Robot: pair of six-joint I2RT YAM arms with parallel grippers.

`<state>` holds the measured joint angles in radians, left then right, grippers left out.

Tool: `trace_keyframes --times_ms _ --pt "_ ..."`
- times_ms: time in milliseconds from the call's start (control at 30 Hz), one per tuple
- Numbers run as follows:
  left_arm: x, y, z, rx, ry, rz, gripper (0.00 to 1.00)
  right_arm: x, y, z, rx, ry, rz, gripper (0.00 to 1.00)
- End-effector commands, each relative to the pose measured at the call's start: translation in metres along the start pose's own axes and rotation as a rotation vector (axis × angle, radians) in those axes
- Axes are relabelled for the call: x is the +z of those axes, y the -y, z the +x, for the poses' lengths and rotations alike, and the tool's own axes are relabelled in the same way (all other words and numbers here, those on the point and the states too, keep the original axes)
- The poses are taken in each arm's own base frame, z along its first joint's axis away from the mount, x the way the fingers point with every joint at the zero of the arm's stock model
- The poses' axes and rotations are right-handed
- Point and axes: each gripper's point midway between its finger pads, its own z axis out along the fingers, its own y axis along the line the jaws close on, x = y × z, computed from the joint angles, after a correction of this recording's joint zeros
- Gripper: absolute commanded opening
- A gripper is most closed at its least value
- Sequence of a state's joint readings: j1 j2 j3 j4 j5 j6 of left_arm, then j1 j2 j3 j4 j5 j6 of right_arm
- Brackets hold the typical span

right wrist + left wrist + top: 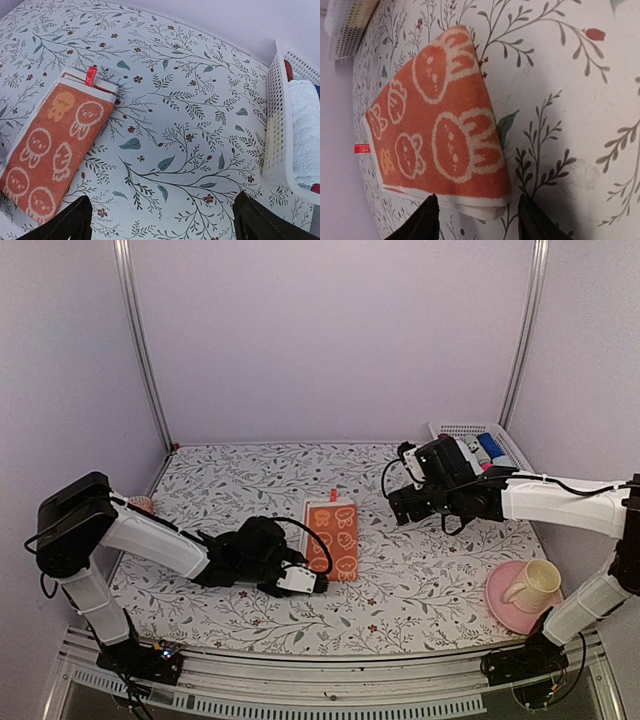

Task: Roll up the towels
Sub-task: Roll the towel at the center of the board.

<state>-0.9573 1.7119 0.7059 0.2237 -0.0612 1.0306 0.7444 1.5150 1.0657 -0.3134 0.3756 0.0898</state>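
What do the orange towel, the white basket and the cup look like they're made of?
The orange towel looks like soft terry cloth: matte, with a fuzzy looped pile and pale faces woven in. The white basket is likely plastic, since its rigid wall has a fine grid of holes. The cup is smooth and cream, probably glazed ceramic or plastic; it is too small to tell.

- Your left gripper (479,220) sits at the bottom edge, its dark fingers (422,222) spread apart at the near end of the orange towel (440,125).
- That towel lies folded flat on the floral table cover (570,100), with a red tag (362,148) at its far end.
- A white mesh basket (342,35) shows at top left.
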Motion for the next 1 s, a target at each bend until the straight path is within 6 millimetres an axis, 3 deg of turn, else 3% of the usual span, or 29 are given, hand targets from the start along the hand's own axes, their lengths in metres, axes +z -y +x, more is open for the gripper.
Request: trace_keyframes --times_ms 0,133,300,500,700,967 --pt "0.011 0.021 0.007 0.04 -0.05 0.061 0.47 -0.035 -0.001 -0.023 0.04 0.144 -0.047 0.99" --pt "0.013 0.026 0.009 0.039 -0.059 0.072 0.28 -0.044 -0.007 -0.013 0.0 0.159 -0.069 0.99" --pt "0.015 0.027 0.007 -0.002 -0.06 0.1 0.0 -0.042 -0.033 0.005 -0.164 0.187 -0.115 0.99" --pt "0.005 0.02 -0.006 -0.117 0.021 0.185 0.0 -0.049 -0.073 0.022 -0.413 0.306 -0.268 1.0" --pt "-0.014 0.014 -0.022 -0.272 0.17 0.387 0.0 -0.064 -0.112 0.051 -0.698 0.427 -0.407 0.98" --pt "-0.03 0.001 -0.026 -0.48 0.326 0.624 0.0 -0.049 -0.153 0.084 -0.96 0.412 -0.471 0.9"
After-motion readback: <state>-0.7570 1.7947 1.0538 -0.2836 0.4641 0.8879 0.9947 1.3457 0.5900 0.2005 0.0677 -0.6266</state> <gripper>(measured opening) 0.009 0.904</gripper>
